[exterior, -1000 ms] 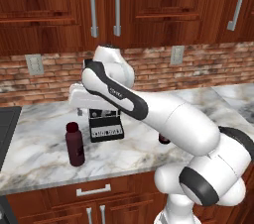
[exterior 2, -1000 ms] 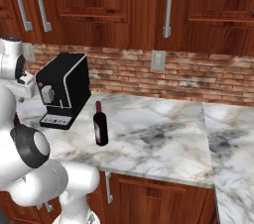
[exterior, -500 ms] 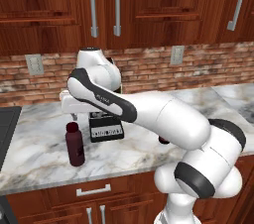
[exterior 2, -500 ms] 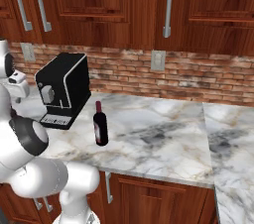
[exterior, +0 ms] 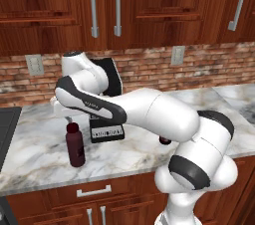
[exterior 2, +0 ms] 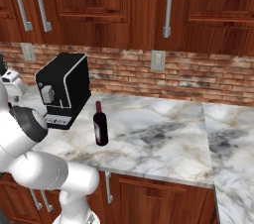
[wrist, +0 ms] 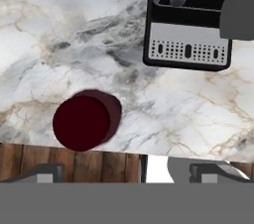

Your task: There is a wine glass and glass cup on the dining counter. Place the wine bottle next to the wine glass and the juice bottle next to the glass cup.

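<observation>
Gripper [wrist: 126, 171] now swung over juice bottle [wrist: 82, 121], cap just left.

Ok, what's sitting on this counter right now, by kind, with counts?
Bottles: 2, the juice bottle and the wine bottle.
Coffee machines: 1.
Total: 3 things on the counter.

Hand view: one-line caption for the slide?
Top-down on stout maroon juice bottle near marble counter's front edge, black coffee machine behind.
</observation>
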